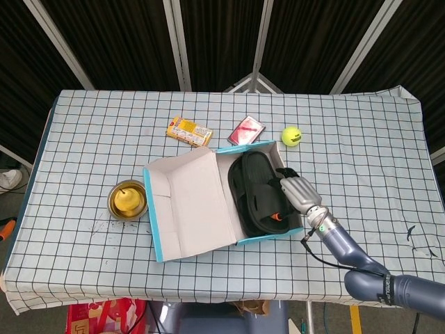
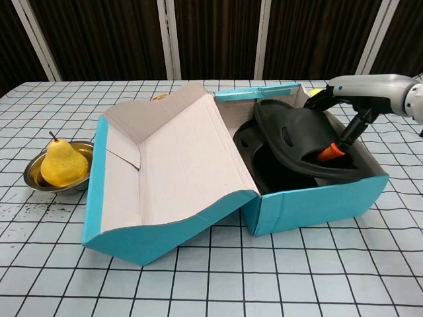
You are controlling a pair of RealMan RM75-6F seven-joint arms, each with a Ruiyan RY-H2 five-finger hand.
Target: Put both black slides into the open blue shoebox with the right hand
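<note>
1. The right hand point(image 1: 299, 191) has a silver-grey shell with dark fingers point(image 2: 359, 123) and an orange fingertip point(image 2: 332, 152).
2. At five o'clock, a blue-grey arm point(image 1: 351, 248) carries a thin black cable point(image 1: 327, 261).

Two black slides point(image 1: 256, 186) point(image 2: 264, 162), one blue shoebox point(image 1: 197, 197), one pear point(image 1: 126, 200), one metal bowl point(image 1: 114, 209), one tennis ball point(image 1: 291, 135), two snack packets point(image 1: 189, 130) point(image 1: 247, 129)
</note>
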